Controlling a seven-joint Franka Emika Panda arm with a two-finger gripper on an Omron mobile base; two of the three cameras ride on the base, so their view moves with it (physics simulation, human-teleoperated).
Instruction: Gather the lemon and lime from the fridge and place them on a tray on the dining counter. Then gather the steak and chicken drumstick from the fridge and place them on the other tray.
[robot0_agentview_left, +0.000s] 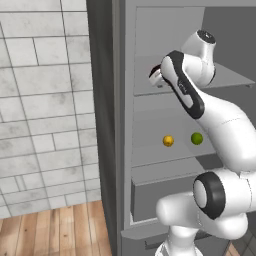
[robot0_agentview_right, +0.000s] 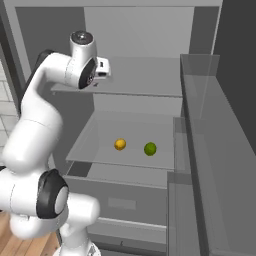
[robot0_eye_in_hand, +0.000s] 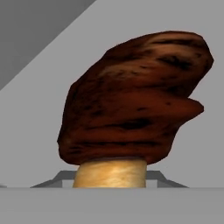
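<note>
Gripper (robot0_agentview_left: 156, 76) sits in the upper middle of the left base view, at the front edge of the fridge's upper shelf; in the hand view its jaws are closed narrowly on the pale bone end of one chicken drumstick (robot0_eye_in_hand: 135, 100), whose dark brown meat bulges up through the centre of that frame. From the right base view the hand (robot0_agentview_right: 101, 68) appears in the upper left, reaching over the same shelf.

One fridge (robot0_agentview_left: 145, 35) stands open, grey inside, with a tiled wall at the left of the left base view and one wooden floor strip at the lower left. On the shelf below, two small balls lie near each other but apart: one lemon (robot0_agentview_left: 168, 141) on the left, one lime (robot0_agentview_left: 197, 138) on the right. One drawer sits beneath them
</note>
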